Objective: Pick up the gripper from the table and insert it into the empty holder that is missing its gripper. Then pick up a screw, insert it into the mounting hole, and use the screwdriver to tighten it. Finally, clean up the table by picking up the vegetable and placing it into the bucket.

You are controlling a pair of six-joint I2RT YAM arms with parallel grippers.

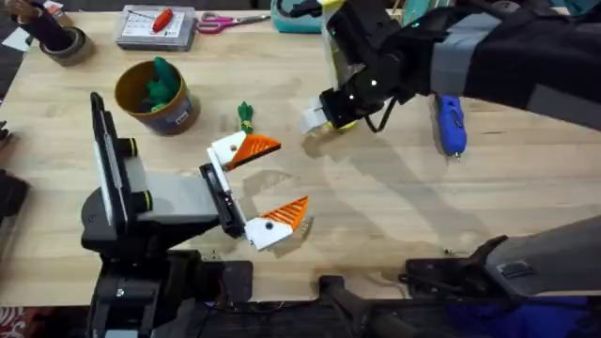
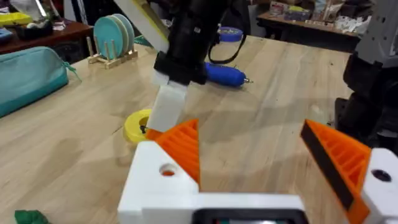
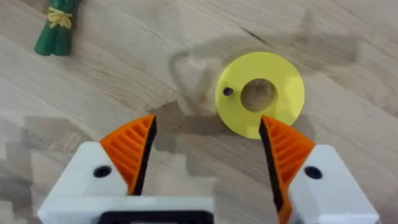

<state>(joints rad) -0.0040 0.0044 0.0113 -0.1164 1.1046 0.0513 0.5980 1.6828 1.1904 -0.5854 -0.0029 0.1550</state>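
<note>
Overhead, we see the vegetable [image 1: 245, 115] lying on the tabletop toward the far left, long axis running near to far, between the bucket [image 1: 155, 96], which holds something green, and the right gripper [image 1: 324, 120]. Our right gripper [image 3: 208, 155] hangs spread and empty over a flat yellow ring [image 3: 260, 94]. The screwdriver [image 1: 452, 124] lies beyond, toward the right edge. Our left gripper [image 1: 255, 184] is released, gaping wide.

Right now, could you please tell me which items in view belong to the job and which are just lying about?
Job: blue screwdriver, green toy vegetable, yellow tin bucket.
Lying about: scissors, tape roll, teal pouch, plate rack.
</note>
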